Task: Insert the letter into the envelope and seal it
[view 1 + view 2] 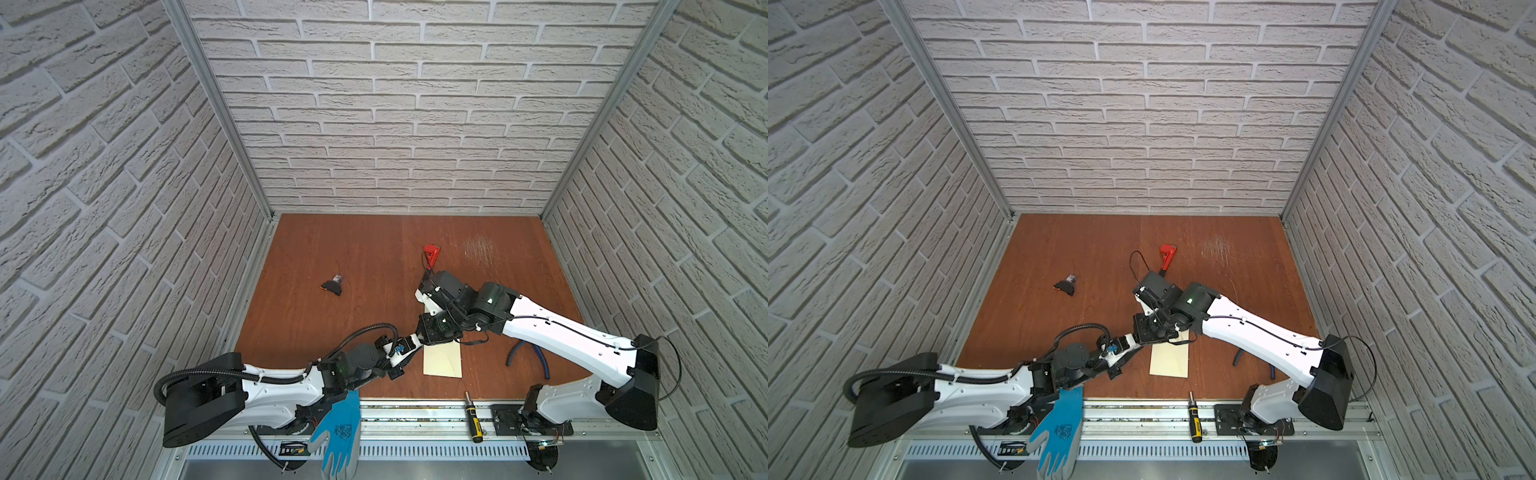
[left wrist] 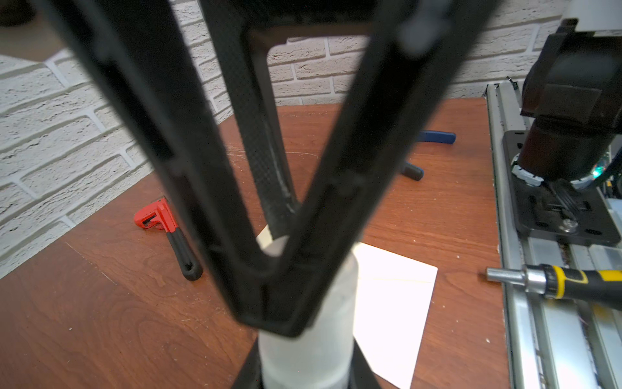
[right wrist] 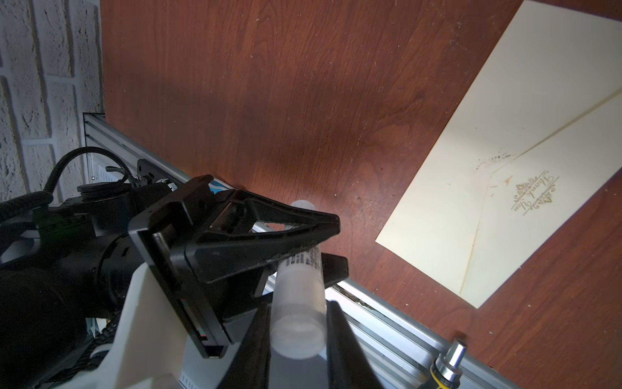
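The wooden counter [image 1: 332, 249] carries the cream envelope [image 1: 443, 361], lying flat just beside the two meeting grippers. The left gripper [image 2: 304, 370] and right gripper [image 3: 298, 336] are each clamped, jaws nearly closed, on opposite ends of one white glue stick [image 3: 299, 286] in mid-air.

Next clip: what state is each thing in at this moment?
envelope: flat on the table, flap folded down; sealed or not, cannot tell.
letter: not in view.
glue stick: held off the table between both grippers.
left gripper: jaws shut on the glue stick.
right gripper: jaws shut on the glue stick's other end.
pliers: lying on the table, handles spread.
screwdriver: lying on the front rail.
glove: lying across the front rail.
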`<act>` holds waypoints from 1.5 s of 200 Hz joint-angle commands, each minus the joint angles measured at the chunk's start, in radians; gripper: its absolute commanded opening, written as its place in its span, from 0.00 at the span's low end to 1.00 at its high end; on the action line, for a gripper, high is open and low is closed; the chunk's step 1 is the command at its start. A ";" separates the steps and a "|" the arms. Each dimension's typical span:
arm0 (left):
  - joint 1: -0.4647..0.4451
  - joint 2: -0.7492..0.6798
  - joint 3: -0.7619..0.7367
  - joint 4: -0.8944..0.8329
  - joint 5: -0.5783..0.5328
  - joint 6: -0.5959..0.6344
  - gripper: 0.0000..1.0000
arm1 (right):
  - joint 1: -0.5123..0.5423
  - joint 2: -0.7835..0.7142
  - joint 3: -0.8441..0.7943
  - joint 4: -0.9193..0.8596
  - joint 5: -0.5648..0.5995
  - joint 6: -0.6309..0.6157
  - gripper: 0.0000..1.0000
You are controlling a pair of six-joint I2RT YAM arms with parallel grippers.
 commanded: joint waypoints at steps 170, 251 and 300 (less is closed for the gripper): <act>0.095 -0.239 0.066 -0.210 0.035 -0.180 0.00 | 0.003 -0.275 0.108 -0.037 0.453 -0.123 0.49; 0.146 -0.377 0.150 -0.694 -0.207 -0.459 0.03 | 0.002 -0.481 -0.407 0.298 0.408 -0.295 0.49; 0.243 -0.253 0.295 -0.993 -0.154 -0.642 0.05 | 0.002 -0.554 -0.587 0.443 0.425 -0.258 0.48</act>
